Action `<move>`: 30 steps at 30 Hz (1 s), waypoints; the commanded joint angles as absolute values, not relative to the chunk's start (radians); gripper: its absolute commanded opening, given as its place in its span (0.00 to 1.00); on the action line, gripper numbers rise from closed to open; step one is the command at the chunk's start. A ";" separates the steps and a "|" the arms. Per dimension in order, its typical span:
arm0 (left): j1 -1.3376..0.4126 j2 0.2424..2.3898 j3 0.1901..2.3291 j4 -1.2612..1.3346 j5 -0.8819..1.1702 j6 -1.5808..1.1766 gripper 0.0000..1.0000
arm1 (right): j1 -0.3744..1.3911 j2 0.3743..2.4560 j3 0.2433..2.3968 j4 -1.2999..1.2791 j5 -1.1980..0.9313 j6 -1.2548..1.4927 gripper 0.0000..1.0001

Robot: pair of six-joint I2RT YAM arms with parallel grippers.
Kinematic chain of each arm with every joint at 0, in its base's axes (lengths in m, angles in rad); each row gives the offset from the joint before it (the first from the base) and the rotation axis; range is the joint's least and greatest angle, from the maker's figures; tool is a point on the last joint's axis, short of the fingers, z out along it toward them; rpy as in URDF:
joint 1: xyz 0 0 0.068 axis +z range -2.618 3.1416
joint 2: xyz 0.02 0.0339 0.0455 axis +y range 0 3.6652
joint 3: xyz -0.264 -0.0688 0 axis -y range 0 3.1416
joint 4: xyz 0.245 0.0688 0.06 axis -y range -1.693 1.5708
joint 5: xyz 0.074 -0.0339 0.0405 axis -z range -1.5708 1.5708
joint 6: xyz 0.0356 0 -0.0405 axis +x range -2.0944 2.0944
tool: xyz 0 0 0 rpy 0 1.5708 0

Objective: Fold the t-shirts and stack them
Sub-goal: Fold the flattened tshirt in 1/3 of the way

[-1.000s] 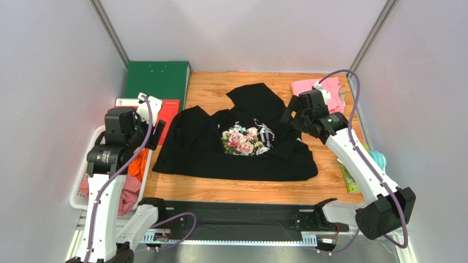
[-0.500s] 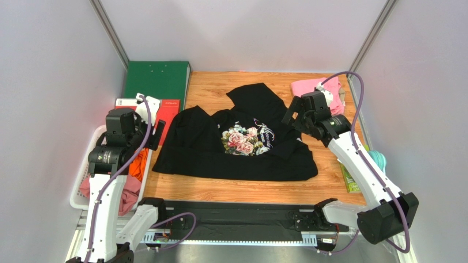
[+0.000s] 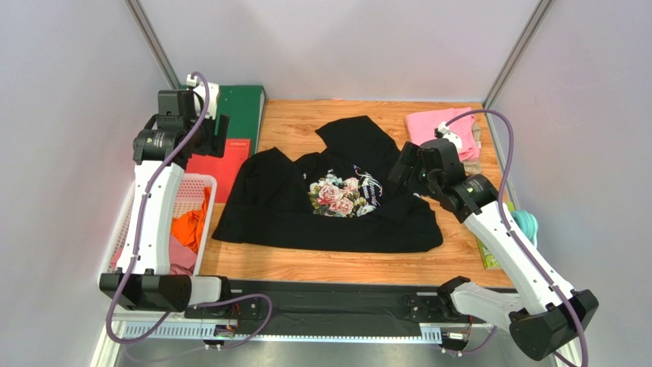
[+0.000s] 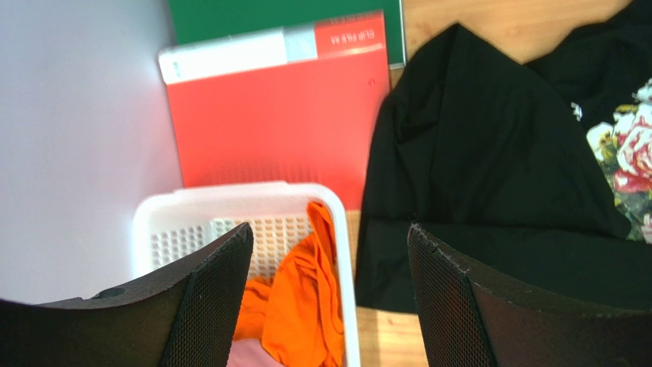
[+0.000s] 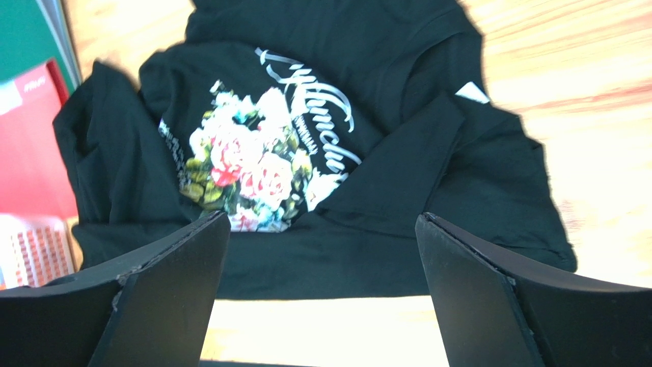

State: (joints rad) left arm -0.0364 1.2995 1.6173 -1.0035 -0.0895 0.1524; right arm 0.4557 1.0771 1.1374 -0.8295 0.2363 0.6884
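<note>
Black rose-print t-shirt (image 3: pixel 329 202) lies spread and rumpled across the middle of the wooden desk (image 3: pixel 306 265), one sleeve folded in over its right side. Off the near left corner, a white basket (image 3: pixel 205 182) holds an orange shirt (image 3: pixel 190 227) and a dusty-rose one (image 3: pixel 180 264). The left arm (image 3: pixel 149 206) hangs high above the far left corner, its jaws wide and holding nothing. The right arm (image 3: pixel 497 229) hovers by the shirt's right shoulder, jaws also wide and holding nothing. Only the overhead view shows a teal bundle (image 3: pixel 525 222) at the right edge and a pink shirt (image 3: pixel 438 125) in the far right corner. All three views show the basket's mesh. The right wrist view alone makes the white script clear. A red binder (image 3: pixel 227 157) and a green binder (image 3: pixel 233 107) lie at the far left. Pale grey walls (image 3: pixel 344 46) enclose the desk.
</note>
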 commanded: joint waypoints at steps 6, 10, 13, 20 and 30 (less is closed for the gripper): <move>-0.006 1.175 1.433 -1.008 -0.071 0.143 0.80 | 0.497 1.068 1.138 -0.788 0.221 0.693 1.00; 0.087 1.155 1.399 -1.022 -0.022 0.160 0.80 | 0.517 1.095 1.167 -0.791 0.221 0.692 1.00; 0.091 1.152 1.402 -1.042 -0.009 0.170 0.81 | 0.547 1.106 1.184 -0.795 0.244 0.699 1.00; 0.089 1.112 1.408 -1.029 -0.012 0.204 0.82 | 0.580 1.111 1.186 -0.810 0.278 0.713 1.00; 0.090 1.052 1.370 -1.034 0.031 0.239 0.82 | 0.583 1.095 1.192 -0.824 0.299 0.709 1.00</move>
State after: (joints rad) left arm 0.0868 1.0943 1.3869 -1.0306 -0.0082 0.1993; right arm 0.5758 1.1110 1.1557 -0.8303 0.2634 0.7025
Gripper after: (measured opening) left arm 0.819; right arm 0.998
